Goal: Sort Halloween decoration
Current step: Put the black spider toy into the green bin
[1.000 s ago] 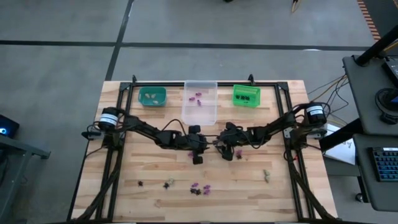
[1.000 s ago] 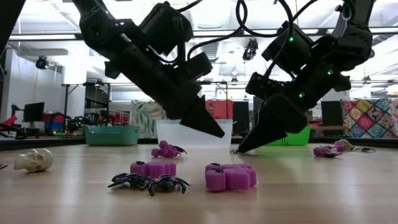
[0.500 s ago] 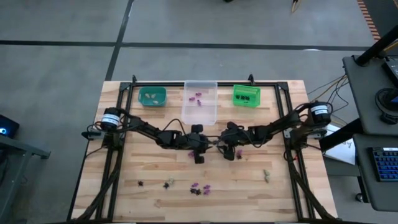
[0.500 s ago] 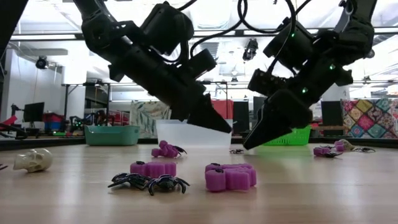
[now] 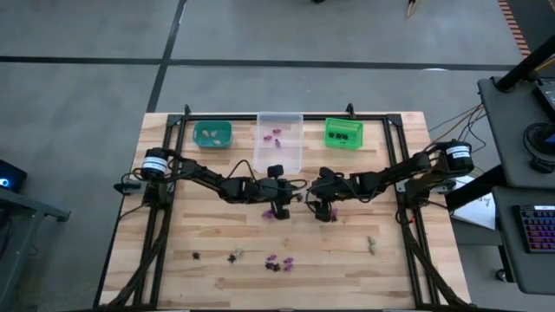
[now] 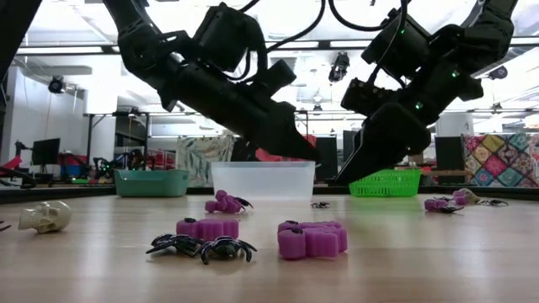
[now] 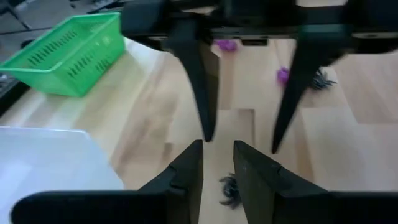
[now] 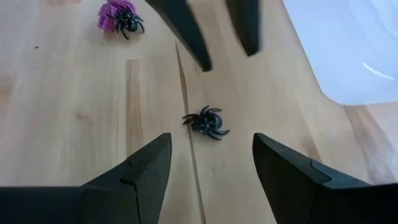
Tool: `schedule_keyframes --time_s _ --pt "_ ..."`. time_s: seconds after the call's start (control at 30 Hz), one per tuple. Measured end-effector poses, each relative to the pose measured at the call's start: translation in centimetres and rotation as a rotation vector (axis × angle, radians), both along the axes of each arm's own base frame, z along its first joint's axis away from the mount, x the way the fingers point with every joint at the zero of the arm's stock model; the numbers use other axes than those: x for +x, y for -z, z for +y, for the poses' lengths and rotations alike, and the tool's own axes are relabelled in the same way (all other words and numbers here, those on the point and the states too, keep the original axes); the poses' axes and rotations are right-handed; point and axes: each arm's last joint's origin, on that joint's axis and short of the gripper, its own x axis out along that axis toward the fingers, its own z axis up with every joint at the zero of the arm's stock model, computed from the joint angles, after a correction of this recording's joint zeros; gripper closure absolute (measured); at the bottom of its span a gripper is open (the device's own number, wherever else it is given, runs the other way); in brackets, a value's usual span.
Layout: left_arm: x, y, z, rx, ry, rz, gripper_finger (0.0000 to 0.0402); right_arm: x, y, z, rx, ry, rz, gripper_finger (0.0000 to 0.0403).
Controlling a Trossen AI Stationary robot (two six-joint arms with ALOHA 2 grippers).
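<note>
My left tool (image 7: 217,165) and right tool (image 8: 208,165) hover nose to nose mid-worktop (image 5: 173,260), above a small black plastic spider (image 8: 206,121) lying loose near the clear plastic bin (image 5: 279,143). Left fingers nearly together, gripping nothing; right fingers spread wide, empty. Purple trinket (image 8: 118,15) with another spider nearby; more decorations along the front edge.
</note>
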Motion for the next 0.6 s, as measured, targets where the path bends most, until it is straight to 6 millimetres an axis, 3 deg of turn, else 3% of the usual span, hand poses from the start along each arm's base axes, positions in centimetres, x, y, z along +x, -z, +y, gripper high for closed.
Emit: schedule_keyframes --time_s 0.17,0.5,0.6 --pt "-0.3 0.4 -0.3 -0.011 0.030 0.033 0.0394 0.0 0.0 0.0 0.018 0.017 0.004 0.0205" --pt "-0.1 1.1 -0.3 -0.015 0.036 0.033 0.0401 0.0 0.2 -0.1 -0.035 0.004 0.012 0.0379" --pt "0.3 2.2 -0.3 -0.017 0.035 0.054 0.0401 0.0 0.2 -0.1 -0.039 0.000 0.007 0.0389"
